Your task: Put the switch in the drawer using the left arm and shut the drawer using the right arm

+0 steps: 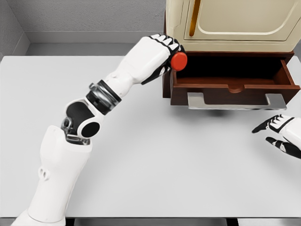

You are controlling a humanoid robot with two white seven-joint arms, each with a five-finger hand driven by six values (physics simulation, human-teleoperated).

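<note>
**Switch held at the drawer's left corner**

The switch (pixel 179 61), seen as a red round part, sits in the grasp of the left hand (pixel 157 55), whose fingers are curled around it. It is raised above the surface (pixel 141 155), at the left back corner of the drawer (pixel 235 87), just over the rim at the 9 o'clock side of the compartment.

The drawer is pulled out of the cabinet (pixel 235 23) and stands open; its dark brown interior is visible. A grey handle (pixel 235 101) runs along its front face.

The left arm extends from 7 o'clock toward 1 o'clock across the surface.

The right hand (pixel 280 134) hovers above the surface at 4 o'clock from the drawer, apart from the handle, fingers loosely spread and holding nothing.
</note>
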